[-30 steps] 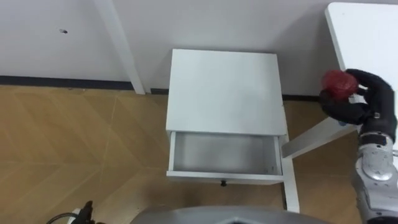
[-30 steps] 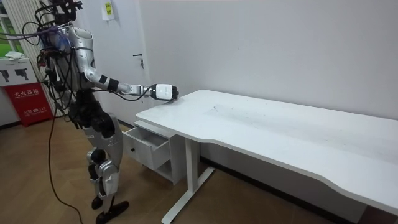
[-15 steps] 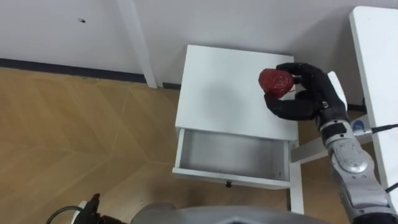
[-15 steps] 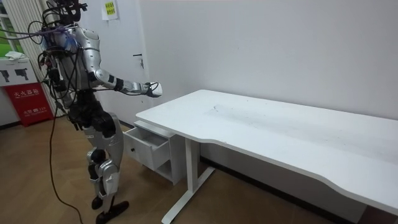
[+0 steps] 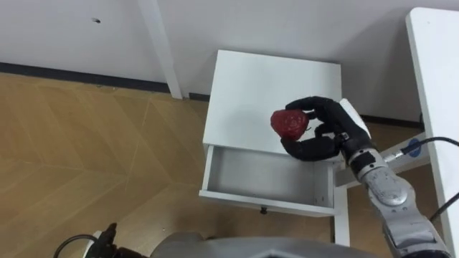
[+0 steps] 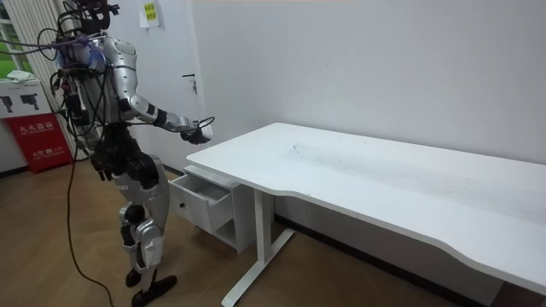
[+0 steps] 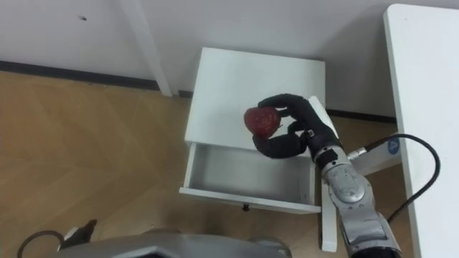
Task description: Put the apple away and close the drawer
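Apple (image 5: 289,122), clamped by the curled fingers (image 5: 323,106) of the right hand (image 5: 326,136), hangs over the cabinet (image 5: 244,93) front edge; the open drawer (image 5: 251,172) lies at six o'clock.

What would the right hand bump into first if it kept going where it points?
Probably nothing soon: the right hand, curled round the apple, points across the top of the white cabinet toward the wall. If lower than it looks, the top first.
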Available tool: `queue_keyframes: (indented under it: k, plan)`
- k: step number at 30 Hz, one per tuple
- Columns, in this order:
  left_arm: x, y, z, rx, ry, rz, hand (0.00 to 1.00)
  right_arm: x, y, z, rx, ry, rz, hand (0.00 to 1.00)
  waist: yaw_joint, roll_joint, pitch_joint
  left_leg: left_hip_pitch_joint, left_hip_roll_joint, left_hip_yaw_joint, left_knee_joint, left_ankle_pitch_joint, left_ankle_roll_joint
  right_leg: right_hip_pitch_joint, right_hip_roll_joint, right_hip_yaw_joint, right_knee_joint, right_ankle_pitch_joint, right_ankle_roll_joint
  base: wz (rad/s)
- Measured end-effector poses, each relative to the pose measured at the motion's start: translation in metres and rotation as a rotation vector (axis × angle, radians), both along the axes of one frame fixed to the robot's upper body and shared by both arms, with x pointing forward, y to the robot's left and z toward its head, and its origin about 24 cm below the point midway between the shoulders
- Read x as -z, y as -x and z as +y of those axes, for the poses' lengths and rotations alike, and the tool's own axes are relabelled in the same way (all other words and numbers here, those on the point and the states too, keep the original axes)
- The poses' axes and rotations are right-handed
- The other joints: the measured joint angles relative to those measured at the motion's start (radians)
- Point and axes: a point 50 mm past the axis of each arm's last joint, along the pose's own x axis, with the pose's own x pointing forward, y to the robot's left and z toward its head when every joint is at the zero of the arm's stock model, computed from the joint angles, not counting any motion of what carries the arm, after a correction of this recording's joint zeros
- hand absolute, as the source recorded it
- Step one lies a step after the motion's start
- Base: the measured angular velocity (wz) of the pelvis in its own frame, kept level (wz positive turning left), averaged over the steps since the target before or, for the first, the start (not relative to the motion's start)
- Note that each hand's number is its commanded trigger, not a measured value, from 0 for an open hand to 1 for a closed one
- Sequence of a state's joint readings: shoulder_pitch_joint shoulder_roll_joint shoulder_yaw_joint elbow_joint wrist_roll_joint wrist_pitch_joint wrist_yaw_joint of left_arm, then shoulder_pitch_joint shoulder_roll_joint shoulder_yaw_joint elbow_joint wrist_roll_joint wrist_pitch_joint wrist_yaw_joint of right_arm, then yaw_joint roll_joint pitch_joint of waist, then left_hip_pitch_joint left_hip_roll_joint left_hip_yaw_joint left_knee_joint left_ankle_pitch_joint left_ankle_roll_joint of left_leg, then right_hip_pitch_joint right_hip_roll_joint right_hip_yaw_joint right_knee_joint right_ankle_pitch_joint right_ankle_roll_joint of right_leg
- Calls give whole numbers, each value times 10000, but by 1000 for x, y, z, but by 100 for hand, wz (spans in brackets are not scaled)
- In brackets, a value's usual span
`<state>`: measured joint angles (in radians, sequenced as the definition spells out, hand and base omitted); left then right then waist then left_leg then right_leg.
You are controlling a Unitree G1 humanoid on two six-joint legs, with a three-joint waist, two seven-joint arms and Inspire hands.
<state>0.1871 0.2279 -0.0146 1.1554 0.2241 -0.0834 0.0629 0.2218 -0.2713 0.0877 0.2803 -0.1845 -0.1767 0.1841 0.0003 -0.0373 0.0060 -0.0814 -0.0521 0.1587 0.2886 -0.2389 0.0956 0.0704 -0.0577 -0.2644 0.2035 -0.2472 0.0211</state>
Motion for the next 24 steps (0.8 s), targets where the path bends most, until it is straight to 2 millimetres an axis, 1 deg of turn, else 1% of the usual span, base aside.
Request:
queue_keyframes:
  k: [3,6,7,8,9,10,14,24]
  plan:
    - [0,-4,-2,193,79,-26,0,17,11,-4,-125,351,1154,100,20,3,2,-132,-1,-40,84,-2,3,-60,3,-10,11,0,0,9]
    - [-1,-7,-3,510,140,-22,0,24,16,-4,-362,391,1842,100,21,34,14,-212,8,-57,183,-10,15,-83,41,-12,15,1,-1,0]
    - [-1,-8,-3,533,168,-39,0,24,17,-4,-398,373,1910,78,16,36,12,-223,12,-57,192,-10,15,-95,44,-17,17,4,-6,0]
    - [-1,-9,-4,652,182,-38,0,25,17,-4,-464,338,2028,62,9,36,-9,-268,20,-57,215,-10,15,-126,50,-20,20,10,-16,0]
    - [-1,-11,-5,742,186,-78,0,26,18,-4,-497,325,2105,24,5,35,-29,-303,28,-56,246,-10,15,-146,49,-42,26,15,-26,0]
    - [-1,-12,-5,748,197,-107,0,26,18,-5,-512,312,2144,0,6,36,-29,-308,30,-57,257,-10,16,-146,45,-63,28,18,-30,0]
    - [-1,-17,-6,788,248,-213,0,28,20,-3,-884,435,2374,0,9,45,-31,-311,38,-77,319,-9,18,-137,46,-94,86,19,-32,1]
    - [-1,-16,-7,810,384,-162,0,29,21,-1,-1115,373,2537,0,-6,52,-31,-314,50,-88,380,-7,32,-158,39,-106,182,19,-32,0]
